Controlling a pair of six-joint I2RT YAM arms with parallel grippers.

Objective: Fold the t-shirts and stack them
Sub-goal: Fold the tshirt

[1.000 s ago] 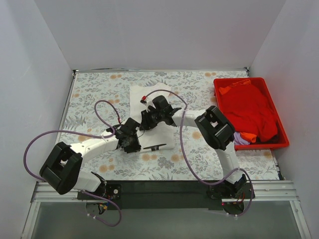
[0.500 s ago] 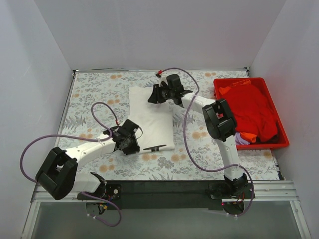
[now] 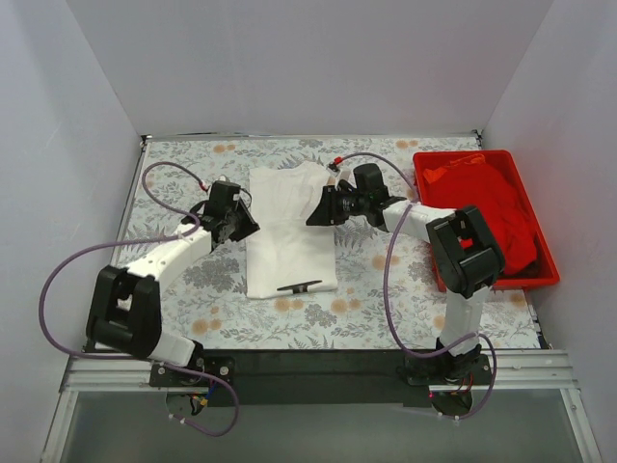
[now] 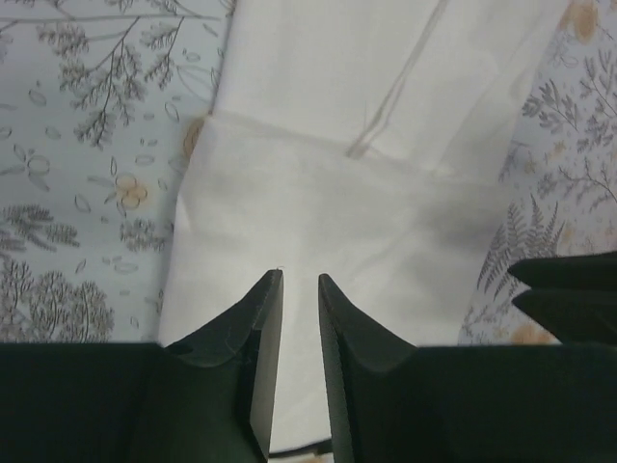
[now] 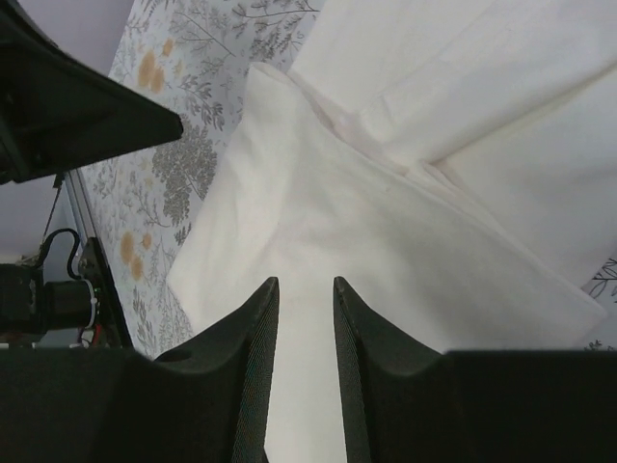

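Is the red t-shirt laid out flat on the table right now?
No, the red t-shirt is bunched up inside the red tray, and only the white t-shirt lies on the tablecloth.

Site: robot lab cell. I note bare white enclosure walls [image 3: 308,68], aluminium base rail [image 3: 525,367], cabled arms [image 3: 169,256].

White t-shirt [image 3: 289,231]: folded to a long narrow panel, lying flat on the floral tablecloth [image 3: 174,174] at mid-table, long axis running near to far. Far end slightly wider and uneven. Wrist views show overlapped layers: a folded flap with a stitched seam line crossing the upper part [image 4: 386,164], and soft stacked edges at one side [image 5: 405,241]. Red t-shirt [image 3: 482,212]: unfolded, crumpled in a heap inside the red tray [image 3: 540,282] at the right, well apart from the white one.
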